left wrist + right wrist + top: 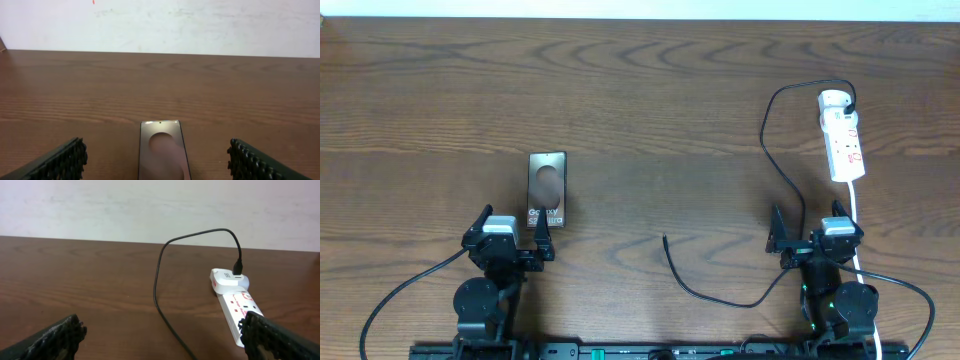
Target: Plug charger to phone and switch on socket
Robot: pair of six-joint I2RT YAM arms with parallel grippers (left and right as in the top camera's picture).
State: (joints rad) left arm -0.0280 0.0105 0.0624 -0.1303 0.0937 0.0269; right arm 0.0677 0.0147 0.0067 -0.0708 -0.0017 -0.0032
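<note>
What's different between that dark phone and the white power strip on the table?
The phone is dark and glossy; the socket is white with red markings. The phone lies left with nothing plugged in; the socket lies far right, the black charger cable running into its far end. The socket looks narrower than the phone. Both lie flat on the wooden table.

phone (547,190) flat left, socket (842,140) right, charger (155,282) (black) between
</note>
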